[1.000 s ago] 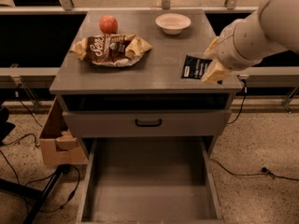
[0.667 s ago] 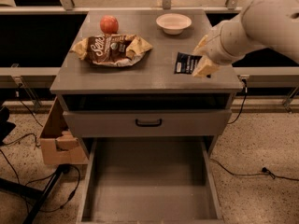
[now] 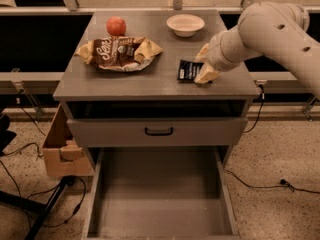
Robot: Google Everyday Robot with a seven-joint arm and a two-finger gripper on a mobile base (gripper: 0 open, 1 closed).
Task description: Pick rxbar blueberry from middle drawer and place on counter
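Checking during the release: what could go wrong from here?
1. The claw is letting go of the rxbar blueberry by its right end, low over the counter. A wrapper sticking on release could be dragged along.
2. The bar is toward the counter's front, above the open middle drawer, so a nudge might drop it in.
3. The bowl stands behind the claw, and retreating could clip it.

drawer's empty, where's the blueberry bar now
Camera view: the bar is at the right side of the counter, by the gripper, right of the snack bag.

The counter (image 3: 150, 84) carries an apple (image 3: 116, 25), a snack bag (image 3: 120, 53) and a bowl (image 3: 185, 24); the tool (image 3: 204, 65) is letting go of a bar (image 3: 188, 70) near its right edge.
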